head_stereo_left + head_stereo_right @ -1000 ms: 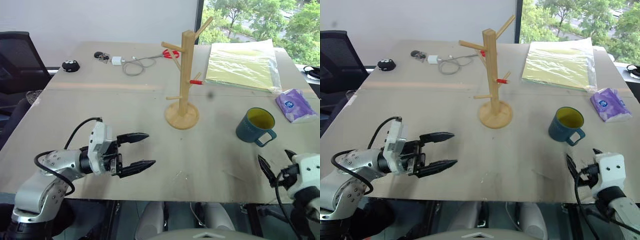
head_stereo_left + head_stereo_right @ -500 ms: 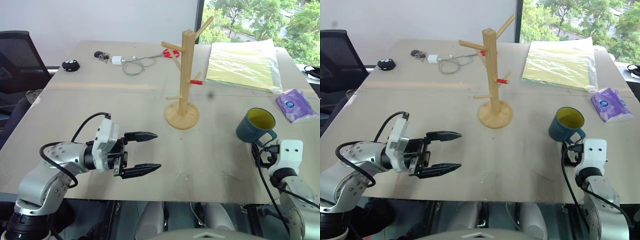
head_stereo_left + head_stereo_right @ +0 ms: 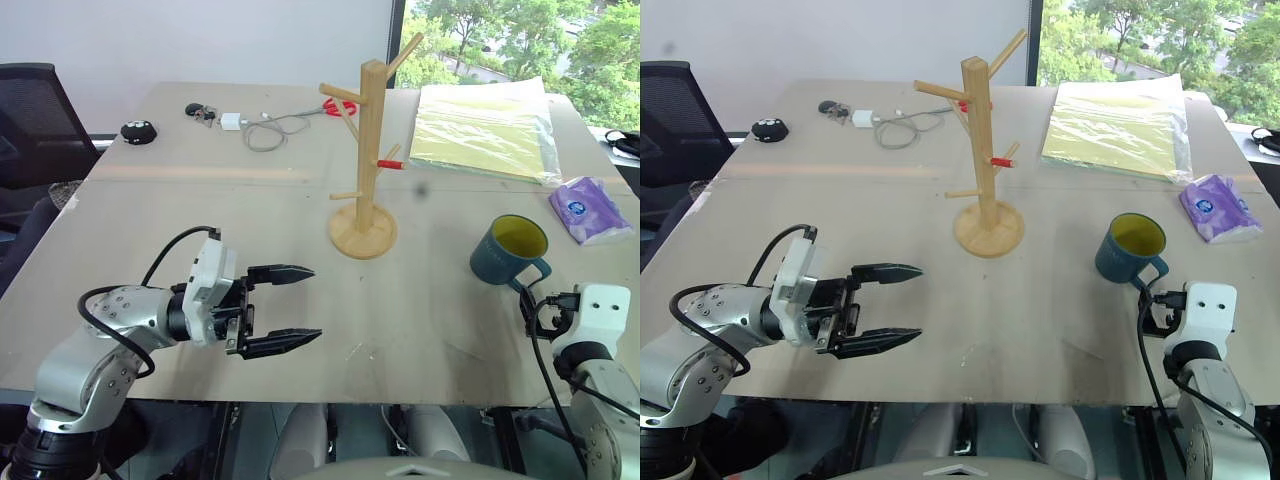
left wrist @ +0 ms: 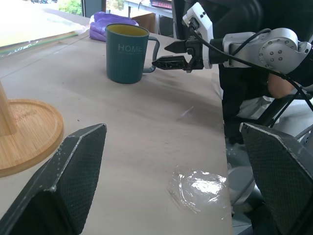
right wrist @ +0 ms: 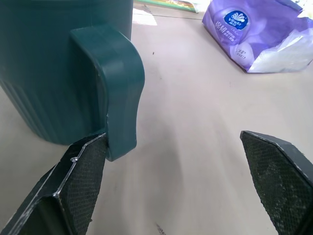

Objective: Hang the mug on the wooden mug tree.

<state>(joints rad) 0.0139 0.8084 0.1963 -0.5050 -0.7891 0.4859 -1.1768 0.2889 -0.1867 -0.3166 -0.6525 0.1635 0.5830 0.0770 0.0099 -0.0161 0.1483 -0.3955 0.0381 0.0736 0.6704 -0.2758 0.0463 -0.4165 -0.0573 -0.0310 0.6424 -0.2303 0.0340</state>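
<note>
Items before you, each placed against the wooden mug tree point(image 3: 366, 160), which stands upright on its round base near the middle of the table point(image 3: 200, 215):

- The mug point(image 3: 508, 250) — dark teal, yellow inside — sits upright on the table to the right of the tree's base and a little nearer you, well apart from it. Its handle points toward the near right. No peg carries it.
- Your right gripper point(image 4: 168, 55) is just in front of that handle, farther from the tree than the mug. Its fingers are spread wide; in the right wrist view one finger pad point(image 5: 78, 183) lies at the foot of the handle and the other stands clear of it. Nothing is pinched.
- Your left gripper point(image 3: 297, 305) hovers high over the table to the tree's near left, well apart from it. Its fingers are spread and empty, pointing right.
- A purple tissue packet point(image 3: 590, 210) lies right of the tree, beyond the mug.
- A yellow-green plastic-wrapped sheet point(image 3: 485, 125) lies to the tree's far right.
- A white charger with its coiled cable point(image 3: 255, 128) lies to the far left — a small black round object point(image 3: 140, 131) farther left again.
</note>
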